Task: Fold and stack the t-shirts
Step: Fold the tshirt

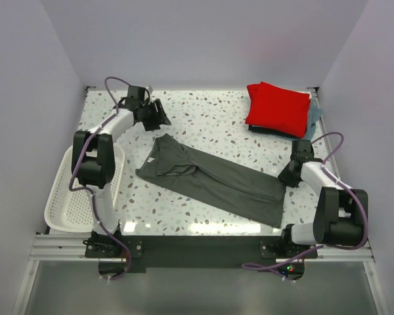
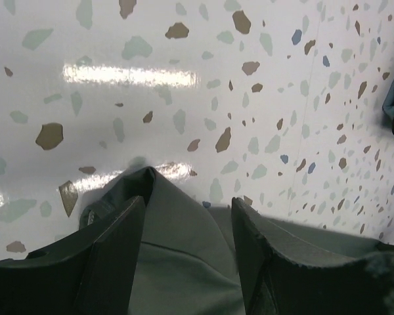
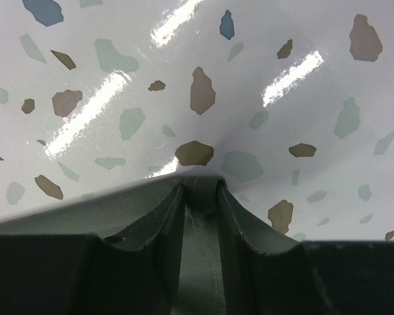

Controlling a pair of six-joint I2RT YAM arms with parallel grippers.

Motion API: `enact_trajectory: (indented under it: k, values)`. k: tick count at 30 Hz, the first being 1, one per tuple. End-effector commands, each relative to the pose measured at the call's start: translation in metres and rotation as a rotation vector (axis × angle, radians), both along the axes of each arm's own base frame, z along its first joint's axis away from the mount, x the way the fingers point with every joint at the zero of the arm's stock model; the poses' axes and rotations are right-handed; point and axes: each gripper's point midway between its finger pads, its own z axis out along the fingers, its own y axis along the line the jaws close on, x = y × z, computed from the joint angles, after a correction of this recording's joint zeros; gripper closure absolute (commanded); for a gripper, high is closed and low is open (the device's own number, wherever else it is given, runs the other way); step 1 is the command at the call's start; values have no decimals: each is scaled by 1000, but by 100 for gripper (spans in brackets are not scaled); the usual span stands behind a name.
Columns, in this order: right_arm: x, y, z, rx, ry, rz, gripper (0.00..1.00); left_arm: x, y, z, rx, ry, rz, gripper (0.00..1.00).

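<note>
Worktop (image 1: pixel 210 111): one, speckled; it carries everything listed.

Dark grey t-shirt (image 1: pixel 217 180): one, partly folded into a long band at the middle of the worktop. Its long axis is diagonal, from the far left end to the near right end. All places below are taken from this shirt.

Basket (image 1: pixel 59 203): one, white, close to the left of the shirt.

Folded stack: well apart beyond the shirt's right end, at the far right. One red t-shirt (image 1: pixel 279 108) is on top, and one light blue-grey t-shirt (image 1: pixel 314 117) shows under it. A dark edge shows lower down; I cannot tell what it is.

Left hand (image 2: pixel 187 210): one, at the shirt's far left end. Its fingers are apart, above the cloth corner without pinching it.

Right hand (image 3: pixel 198 197): one, at the shirt's near right end, clamped on a ridge of the grey hem.

Judgement: each hand sits at its own end of the long axis, so the coming fold looks likely to bring one end toward the other. The left hand must close on the corner first. The shirt is not yet stacked.
</note>
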Motion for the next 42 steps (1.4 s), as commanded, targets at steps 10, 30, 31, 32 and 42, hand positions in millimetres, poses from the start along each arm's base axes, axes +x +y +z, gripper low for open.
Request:
enact_trajectory:
  k: [10, 30, 31, 32, 42]
  values:
    - [2, -7, 4, -34, -31, -6, 75, 26, 14, -20, 66, 23, 56, 41]
    - [-5, -5, 8, -24, -41, -8, 75, 7, -11, -37, 45, 61, 25, 46]
    - [-7, -4, 7, -24, -40, -8, 75, 8, -12, -37, 45, 58, 24, 47]
    - [-7, -4, 7, -24, -38, -7, 75, 8, -13, -38, 46, 58, 23, 48]
    - [-10, -5, 10, -26, -43, -12, 77, 3, -12, -50, 58, 79, 20, 83]
